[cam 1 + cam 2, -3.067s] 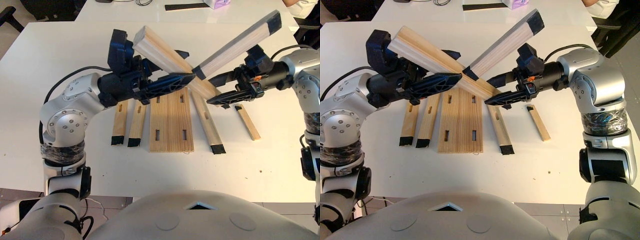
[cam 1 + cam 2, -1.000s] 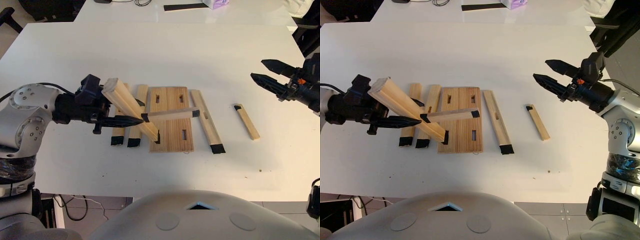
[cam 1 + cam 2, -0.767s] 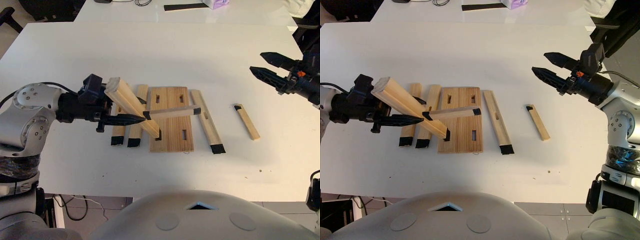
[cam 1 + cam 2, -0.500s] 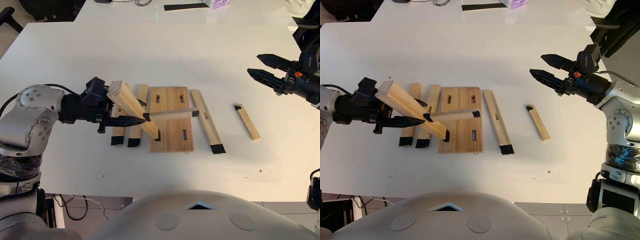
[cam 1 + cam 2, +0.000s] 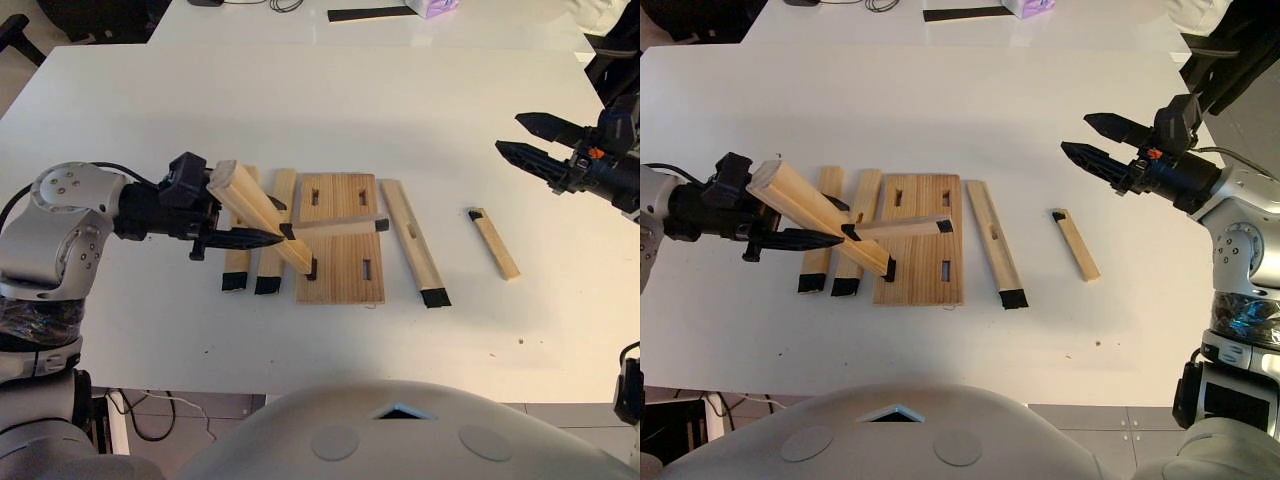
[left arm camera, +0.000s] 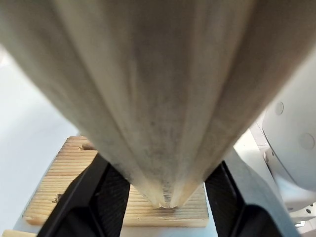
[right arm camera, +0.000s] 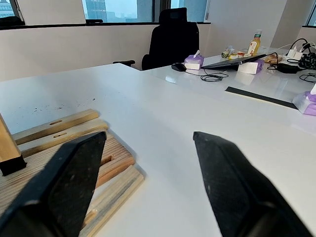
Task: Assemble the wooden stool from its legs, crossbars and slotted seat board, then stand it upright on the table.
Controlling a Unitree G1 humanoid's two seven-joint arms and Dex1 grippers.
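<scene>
Over the slotted wooden seat board (image 5: 345,272)'s edge, a tilted pale wooden leg (image 5: 250,210) is clamped in the left gripper (image 5: 246,226); the right gripper (image 5: 511,132) is held open.

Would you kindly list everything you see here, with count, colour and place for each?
table: one, white, under everything
seat board: one, pale wood, flat at centre
loose legs: three, pale with black tips, two left of board, one right
held leg: one, pale, tilted, lower end on board
long crossbar: one, pale, across board, meeting held leg
short crossbar: one, pale, at right
left gripper: black, jaws shut on held leg
right gripper: black, jaws open, above table's right side
</scene>
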